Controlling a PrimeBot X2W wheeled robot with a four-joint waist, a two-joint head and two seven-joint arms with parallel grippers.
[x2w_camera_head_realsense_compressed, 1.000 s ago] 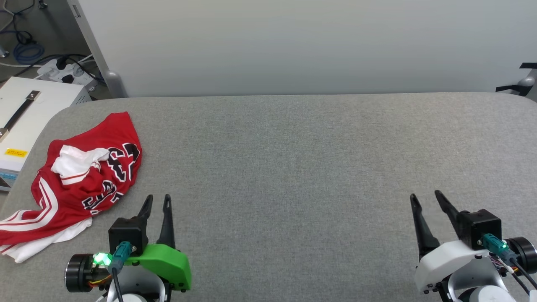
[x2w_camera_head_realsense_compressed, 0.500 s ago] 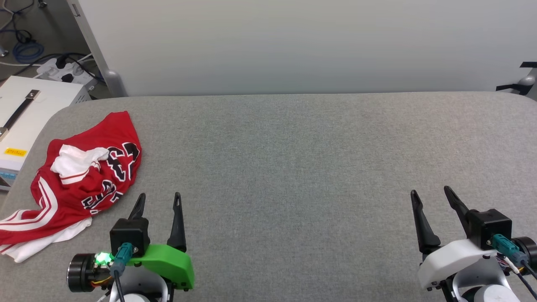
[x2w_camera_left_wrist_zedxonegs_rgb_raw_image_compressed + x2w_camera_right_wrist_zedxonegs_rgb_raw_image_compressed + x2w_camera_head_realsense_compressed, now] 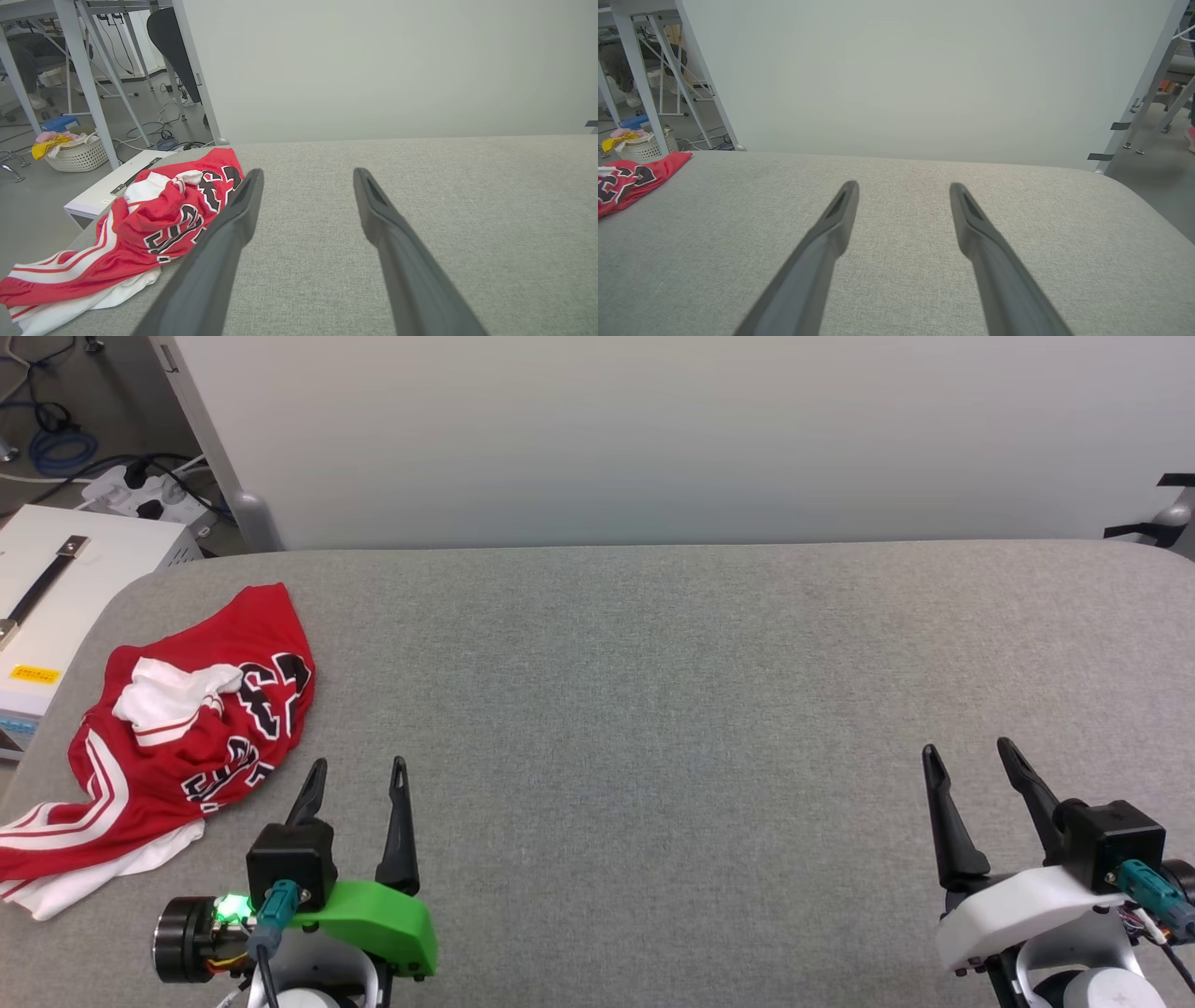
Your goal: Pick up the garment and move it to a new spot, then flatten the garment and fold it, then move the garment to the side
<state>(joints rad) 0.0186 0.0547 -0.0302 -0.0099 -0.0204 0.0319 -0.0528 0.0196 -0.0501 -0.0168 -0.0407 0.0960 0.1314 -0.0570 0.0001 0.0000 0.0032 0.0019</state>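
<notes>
Grey cloth table [image 3: 653, 663] fills my screen. Shirt [image 3: 187, 737] at table's left end: crumpled red heap, white sleeve bunched on top, black lettering creased. Pickup not begun, I judge. Left gripper [image 3: 359, 763] near table's front, just beside the heap, jaws apart, ready to reach. Right gripper [image 3: 967, 747] at table's right end, jaws apart, empty.

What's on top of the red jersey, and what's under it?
A bunched white sleeve lies on top of the crumpled garment. The garment rests on the grey table. Anything under the cloth is hidden.
</notes>
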